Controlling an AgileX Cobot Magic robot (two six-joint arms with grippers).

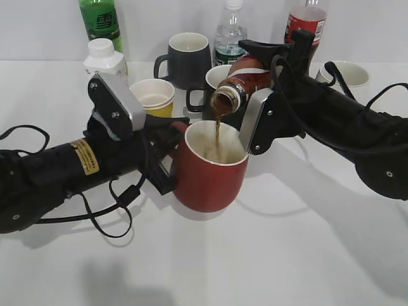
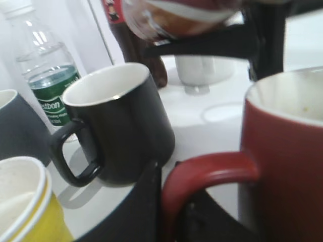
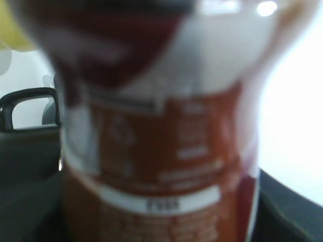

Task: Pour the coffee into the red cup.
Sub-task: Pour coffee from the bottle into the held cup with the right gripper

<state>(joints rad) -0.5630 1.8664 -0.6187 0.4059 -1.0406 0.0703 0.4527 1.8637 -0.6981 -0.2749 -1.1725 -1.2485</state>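
The red cup is held up off the table, slightly tilted, off-white inside. My left gripper is shut on its loop handle. My right gripper is shut on the coffee bottle and holds it tipped, mouth down-left, above the cup. A thin brown stream falls from the mouth into the cup. In the right wrist view the bottle's brown-orange label fills the frame, blurred. The bottle's underside shows at the top of the left wrist view.
Behind the cup stand a black mug, a grey mug, a yellow paper cup, a white bottle, a green bottle, a water bottle, a cola bottle and a white cup.
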